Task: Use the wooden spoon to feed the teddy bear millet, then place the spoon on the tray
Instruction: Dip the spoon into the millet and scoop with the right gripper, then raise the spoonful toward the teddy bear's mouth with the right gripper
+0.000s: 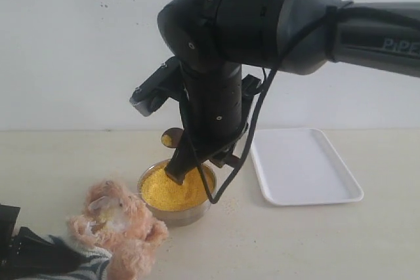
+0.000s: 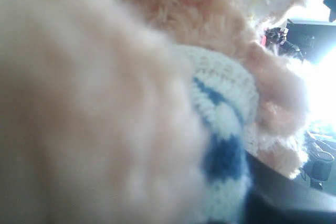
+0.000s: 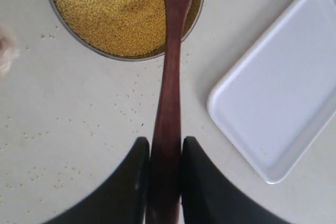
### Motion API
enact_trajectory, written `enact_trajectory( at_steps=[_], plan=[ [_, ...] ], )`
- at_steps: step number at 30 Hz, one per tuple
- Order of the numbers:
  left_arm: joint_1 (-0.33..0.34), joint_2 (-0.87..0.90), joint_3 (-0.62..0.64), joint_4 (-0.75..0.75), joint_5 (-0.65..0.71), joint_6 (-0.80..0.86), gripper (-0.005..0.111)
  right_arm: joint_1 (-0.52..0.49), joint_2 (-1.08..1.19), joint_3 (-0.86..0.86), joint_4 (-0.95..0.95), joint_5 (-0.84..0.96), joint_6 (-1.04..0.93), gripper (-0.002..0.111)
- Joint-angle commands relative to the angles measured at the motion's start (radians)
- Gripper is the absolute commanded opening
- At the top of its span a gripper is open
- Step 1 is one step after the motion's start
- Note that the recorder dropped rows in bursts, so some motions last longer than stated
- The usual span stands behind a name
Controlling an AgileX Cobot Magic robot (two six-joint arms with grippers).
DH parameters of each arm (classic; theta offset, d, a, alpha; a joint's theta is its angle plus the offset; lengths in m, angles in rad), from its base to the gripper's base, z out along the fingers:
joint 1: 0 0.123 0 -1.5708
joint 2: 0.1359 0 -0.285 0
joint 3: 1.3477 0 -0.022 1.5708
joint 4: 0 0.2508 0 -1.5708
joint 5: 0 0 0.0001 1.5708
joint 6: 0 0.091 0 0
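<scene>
Pale tabletop under a white wall. At the left, the teddy bear (image 1: pixel 121 221) leans on the left gripper (image 1: pixel 29 254). How its jaws stand I cannot tell, because fur fills that camera. In the middle, the right gripper (image 3: pixel 165 144) pinches the handle of the wooden spoon (image 3: pixel 170 72), which reaches over the metal bowl (image 1: pixel 191 216) of millet (image 1: pixel 172 193). At the right, the tray (image 1: pixel 305 162) is bare. I judge the spoon is taken; feeding the bear and laying the spoon down are left.

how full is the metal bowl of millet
Nearly full: millet heaped about level with the rim of the metal bowl, seen in exterior and right wrist views.
</scene>
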Motion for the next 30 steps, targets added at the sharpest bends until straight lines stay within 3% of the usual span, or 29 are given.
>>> enact_trajectory(
  at_steps=[1,18,30],
  plan=[
    [-0.001,-0.004,0.004,-0.003,0.034,-0.015,0.004,-0.003,-0.028,-0.006,0.011,0.003,-0.002,0.000],
    [-0.001,-0.004,0.004,-0.011,0.034,-0.015,0.004,-0.003,-0.060,0.003,0.159,0.003,-0.040,0.000],
    [-0.001,-0.004,0.004,-0.082,0.034,0.009,0.004,-0.001,-0.265,0.221,0.235,0.003,-0.081,0.000]
  ],
)
